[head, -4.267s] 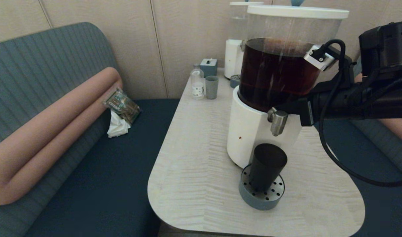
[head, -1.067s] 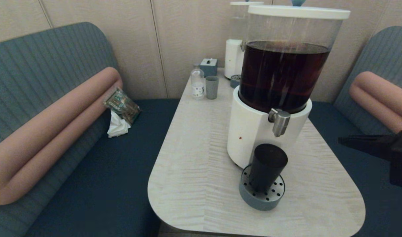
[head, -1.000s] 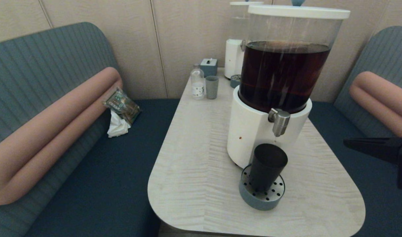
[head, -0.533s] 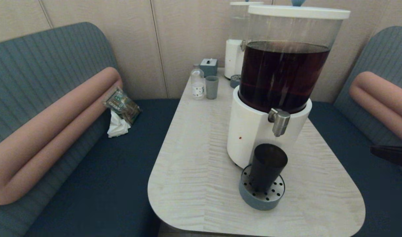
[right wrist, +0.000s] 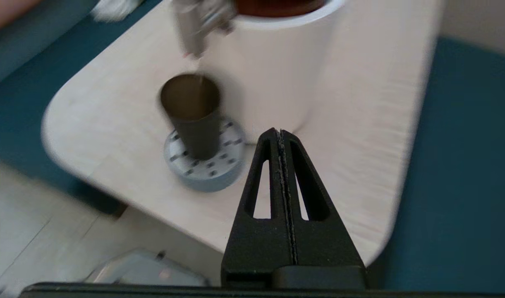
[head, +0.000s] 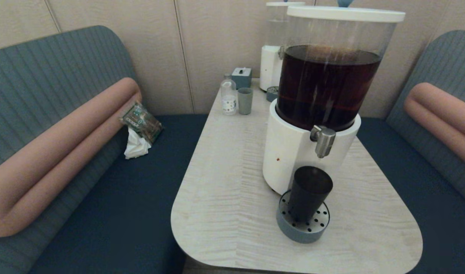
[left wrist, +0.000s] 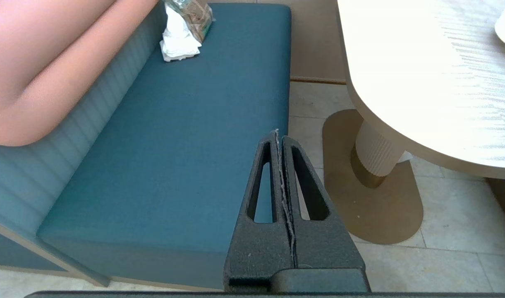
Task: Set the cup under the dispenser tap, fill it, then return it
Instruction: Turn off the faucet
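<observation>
— Where is the cup (head: 309,192)?

— Upright on the round grey drip tray (head: 303,224), which sits on the table (head: 224,198) right against the white base of the big dispenser (head: 323,95). The tap (head: 323,140) hangs directly above the cup's open rim, with a gap between them. From the right wrist view a thin line runs from the tap down into the cup, though that view is smeared, so I can't say for sure it is liquid.

— And the right gripper (right wrist: 282,134)?

— Off the cup, out past the table's near right edge, touching nothing. Its two fingers are pressed together, empty. The head view doesn't catch it.

— The left gripper (left wrist: 278,134)?

— Low beside the table, over the teal bench seat (left wrist: 186,140) and tiled floor. Fingers also pressed together, holding nothing.

— Anything else on the table?

— At the far end: a small clear bottle (head: 228,96), a grey-green cup (head: 245,101) just beside it, a small blue box (head: 241,77), and a second, smaller white dispenser (head: 272,57) behind the big one.
</observation>
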`<state>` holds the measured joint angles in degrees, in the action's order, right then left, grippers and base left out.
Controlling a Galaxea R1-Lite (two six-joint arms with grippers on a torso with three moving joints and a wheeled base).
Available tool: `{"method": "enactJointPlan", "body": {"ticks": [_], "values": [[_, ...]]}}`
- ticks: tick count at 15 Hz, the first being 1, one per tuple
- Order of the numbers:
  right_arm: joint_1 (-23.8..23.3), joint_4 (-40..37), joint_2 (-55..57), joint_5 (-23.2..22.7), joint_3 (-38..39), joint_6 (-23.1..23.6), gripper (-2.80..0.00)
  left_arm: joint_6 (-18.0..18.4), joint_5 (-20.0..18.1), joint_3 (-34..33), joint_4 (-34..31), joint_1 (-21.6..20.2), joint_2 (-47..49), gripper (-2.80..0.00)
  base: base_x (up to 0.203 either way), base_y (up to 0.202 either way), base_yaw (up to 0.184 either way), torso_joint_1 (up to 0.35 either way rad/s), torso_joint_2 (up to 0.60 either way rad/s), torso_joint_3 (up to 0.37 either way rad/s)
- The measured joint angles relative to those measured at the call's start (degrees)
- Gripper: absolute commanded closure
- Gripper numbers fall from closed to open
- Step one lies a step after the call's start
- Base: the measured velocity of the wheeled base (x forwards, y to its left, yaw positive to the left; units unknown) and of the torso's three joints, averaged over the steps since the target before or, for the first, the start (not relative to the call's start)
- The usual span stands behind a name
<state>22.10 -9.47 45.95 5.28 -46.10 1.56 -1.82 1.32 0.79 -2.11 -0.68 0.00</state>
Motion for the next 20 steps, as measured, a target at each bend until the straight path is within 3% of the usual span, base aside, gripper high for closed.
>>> {"method": "enactJointPlan", "body": {"ticks": [7, 16, 20], "values": [[-0.62, -0.18, -11.26, 12.53, 6.2, -0.06, 0.0, 0.0, -0.02, 0.0, 0.0, 0.0, 0.0, 0.0, 0.0, 0.0, 0.0, 0.0, 0.0, 0.0], [-15.54, -1.72, -26.41, 13.68, 15.11, -0.27, 0.0, 0.02, 0.0, 0.0, 0.0, 0.0, 0.0, 0.0, 0.0, 0.0, 0.0, 0.0, 0.0, 0.0], [-17.2, -0.58, -29.34, 16.72, 16.79, -4.75, 0.0, 0.02, 0.0, 0.0, 0.0, 0.0, 0.0, 0.0, 0.0, 0.0, 0.0, 0.0, 0.0, 0.0]]}}
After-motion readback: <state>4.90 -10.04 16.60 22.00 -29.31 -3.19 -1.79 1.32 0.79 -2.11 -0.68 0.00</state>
